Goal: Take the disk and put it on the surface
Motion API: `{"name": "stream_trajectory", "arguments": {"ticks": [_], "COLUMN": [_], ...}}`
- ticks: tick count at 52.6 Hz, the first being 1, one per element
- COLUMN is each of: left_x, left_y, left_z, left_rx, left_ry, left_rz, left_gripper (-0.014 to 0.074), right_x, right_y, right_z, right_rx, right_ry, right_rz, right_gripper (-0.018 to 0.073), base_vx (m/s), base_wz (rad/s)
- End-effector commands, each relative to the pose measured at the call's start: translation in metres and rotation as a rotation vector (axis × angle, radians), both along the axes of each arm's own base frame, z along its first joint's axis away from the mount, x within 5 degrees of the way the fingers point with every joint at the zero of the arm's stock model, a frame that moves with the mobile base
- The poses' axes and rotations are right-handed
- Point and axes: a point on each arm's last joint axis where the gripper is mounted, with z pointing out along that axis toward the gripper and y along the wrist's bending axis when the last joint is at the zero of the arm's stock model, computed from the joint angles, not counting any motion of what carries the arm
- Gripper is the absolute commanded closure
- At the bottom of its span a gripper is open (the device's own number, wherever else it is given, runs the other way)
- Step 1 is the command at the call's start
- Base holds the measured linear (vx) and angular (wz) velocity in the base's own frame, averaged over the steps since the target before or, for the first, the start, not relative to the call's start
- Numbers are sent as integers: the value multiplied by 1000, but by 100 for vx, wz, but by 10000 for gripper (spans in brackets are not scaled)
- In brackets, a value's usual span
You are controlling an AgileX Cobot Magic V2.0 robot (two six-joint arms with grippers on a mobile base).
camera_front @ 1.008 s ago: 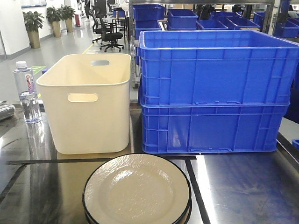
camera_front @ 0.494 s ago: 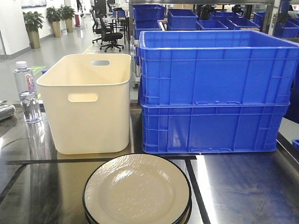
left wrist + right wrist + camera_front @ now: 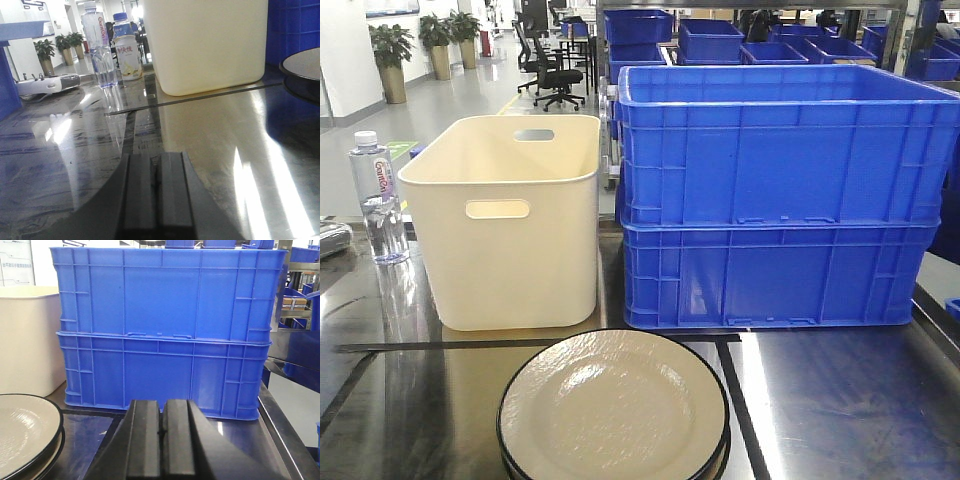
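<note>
A cream disk with a black rim (image 3: 613,407) lies on top of a second one at the front middle of the shiny steel tabletop (image 3: 840,400). The right wrist view shows the stack (image 3: 22,432) at lower left, and its edge (image 3: 302,65) reaches into the left wrist view at far right. My left gripper (image 3: 156,162) is shut and empty, low over the steel surface (image 3: 65,160), left of the stack. My right gripper (image 3: 162,407) is shut and empty too, right of the disks, facing the blue crates. Neither gripper appears in the front view.
A cream plastic bin (image 3: 510,220) stands behind the disks at left, two stacked blue crates (image 3: 775,195) at right. A water bottle (image 3: 375,200) and a small milk bottle (image 3: 126,52) stand at far left. Dark seams (image 3: 745,410) cross the tabletop.
</note>
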Motion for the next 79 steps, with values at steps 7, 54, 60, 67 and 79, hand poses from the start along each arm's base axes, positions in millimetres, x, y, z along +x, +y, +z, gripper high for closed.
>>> {"name": "stream_trajectory", "arguments": {"ticks": [7, 54, 60, 67, 79], "left_x": [-1, -1, -1, -1, -1], "left_y": [0, 0, 0, 0, 0], "left_z": [4, 4, 4, 4, 4], "left_rx": [-7, -7, -7, -7, -7], "left_ry": [-83, -80, -80, -80, -80], "left_rz": [2, 2, 2, 2, 2], "left_gripper": [598, 598, 598, 598, 598], "right_x": [-1, -56, -56, -56, -56], "right_y": [-3, -18, -18, -18, -18], "right_z": [16, -128, -128, -128, -128], "right_rx": [-1, 27, 27, 27, 27], "right_ry": [-99, 81, 81, 81, 82], "right_rz": [-30, -162, -162, -162, -162], "right_gripper": [568, 568, 568, 568, 568], "base_vx": [0, 0, 0, 0, 0], "base_wz": [0, 0, 0, 0, 0]}}
